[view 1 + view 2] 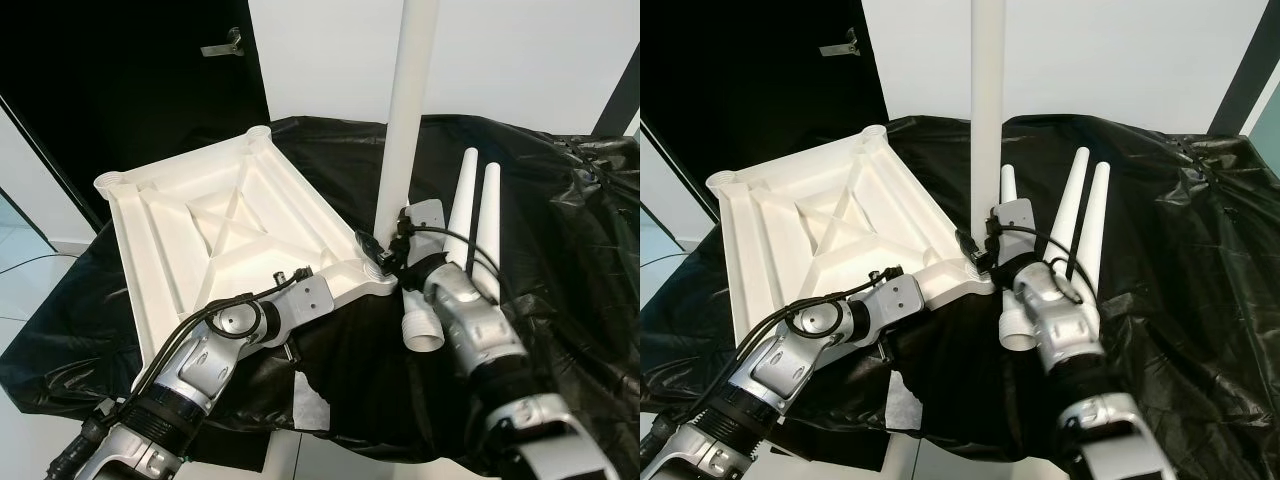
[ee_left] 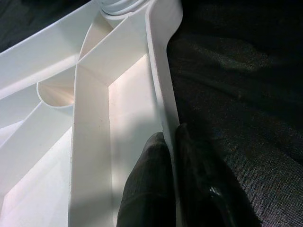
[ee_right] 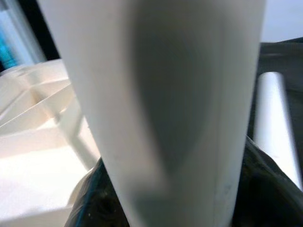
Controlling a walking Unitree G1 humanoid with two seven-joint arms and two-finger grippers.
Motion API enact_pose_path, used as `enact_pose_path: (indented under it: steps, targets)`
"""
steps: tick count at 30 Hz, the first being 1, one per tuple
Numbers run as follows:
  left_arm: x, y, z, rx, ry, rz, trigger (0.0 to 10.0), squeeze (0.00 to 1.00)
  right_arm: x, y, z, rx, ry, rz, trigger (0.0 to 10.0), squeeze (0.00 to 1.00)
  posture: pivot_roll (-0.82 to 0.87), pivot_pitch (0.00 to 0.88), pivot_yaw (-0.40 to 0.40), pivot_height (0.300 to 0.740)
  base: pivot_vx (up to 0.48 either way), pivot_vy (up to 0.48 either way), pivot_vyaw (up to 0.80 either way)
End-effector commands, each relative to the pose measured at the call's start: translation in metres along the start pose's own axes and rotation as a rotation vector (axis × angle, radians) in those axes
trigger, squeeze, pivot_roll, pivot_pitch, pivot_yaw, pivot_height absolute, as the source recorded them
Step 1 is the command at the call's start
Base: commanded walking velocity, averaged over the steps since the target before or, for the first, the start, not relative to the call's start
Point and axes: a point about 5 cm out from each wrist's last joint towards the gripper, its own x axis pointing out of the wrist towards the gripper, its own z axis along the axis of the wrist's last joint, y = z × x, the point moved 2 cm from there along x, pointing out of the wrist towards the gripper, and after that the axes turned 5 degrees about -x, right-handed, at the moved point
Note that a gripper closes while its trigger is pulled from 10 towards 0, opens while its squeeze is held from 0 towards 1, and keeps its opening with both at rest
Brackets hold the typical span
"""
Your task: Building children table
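Leg (image 1: 410,110) stands upright, pinched in the right gripper (image 1: 392,252) above its corner socket; left gripper (image 2: 173,156) clamps the tabletop (image 1: 215,225) rim.

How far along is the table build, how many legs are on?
None finished yet. The tabletop lies upside down on the black sheet. In hand: the right gripper holds one leg upright at the near corner socket, while the left gripper pinches the tabletop's rim. Whether that leg is seated cannot be told. Left: three spare legs beside it.
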Motion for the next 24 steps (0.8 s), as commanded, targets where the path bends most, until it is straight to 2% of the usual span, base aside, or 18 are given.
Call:
enact_pose_path:
  steps: [1,3,6,9,12,13,14,15,21,24]
  targets:
    - [0.001,-0.005,0.005,0.044,-0.011,-0.018,10.0,0.0,-0.004,-0.002,-0.014,-0.003,0.073,-0.086,10.0,0.0,0.0,0.0,0.044,0.74,0.0,0.0,0.0]
    - [0.001,-0.006,0.004,0.044,-0.01,-0.019,10.0,0.0,-0.005,0.001,-0.013,-0.005,0.076,-0.135,10.0,0.0,0.01,0.0,0.043,0.74,0.0,0.0,0.0]
    - [0.001,-0.007,0.004,0.046,-0.007,-0.022,10.0,0.0,-0.006,0.008,-0.012,0.037,0.084,-0.224,10.0,0.0,0.01,0.0,0.041,0.74,0.0,0.0,0.0]
    - [0.002,-0.007,0.004,0.047,-0.008,-0.023,10.0,0.0,-0.007,0.014,-0.008,0.067,0.067,-0.238,10.0,0.0,0.0,0.0,0.045,0.74,0.0,0.0,0.0]
    - [0.002,-0.008,0.005,0.046,-0.01,-0.027,10.0,0.0,-0.008,0.013,-0.003,0.062,0.037,-0.219,10.0,0.0,0.0,0.0,0.044,0.74,0.0,0.0,0.0]
    - [0.003,-0.009,0.004,0.046,-0.01,-0.028,10.0,0.0,-0.01,0.01,-0.001,0.063,0.023,-0.22,10.0,0.74,0.0,0.0,0.043,0.74,0.0,0.0,0.0]
    - [0.003,-0.009,0.004,0.046,-0.01,-0.028,10.0,0.0,-0.01,0.01,-0.001,0.063,0.023,-0.22,10.0,0.74,0.0,0.0,0.043,0.74,0.0,0.0,0.0]
    - [0.003,-0.009,0.004,0.047,-0.009,-0.028,10.0,0.0,-0.011,0.009,0.001,0.069,0.008,-0.212,10.0,1.0,0.0,0.0,0.042,0.74,0.0,0.0,0.0]
    - [0.002,-0.009,0.003,0.043,-0.008,-0.025,10.0,0.0,-0.017,0.005,0.007,0.075,-0.036,-0.156,10.0,1.0,0.0,0.0,0.042,0.74,0.0,0.0,0.0]
    - [0.002,-0.01,0.003,0.046,-0.007,-0.027,10.0,0.0,-0.021,-0.003,0.008,0.077,-0.052,-0.09,10.0,1.0,0.0,0.0,0.043,0.74,0.0,0.0,0.0]
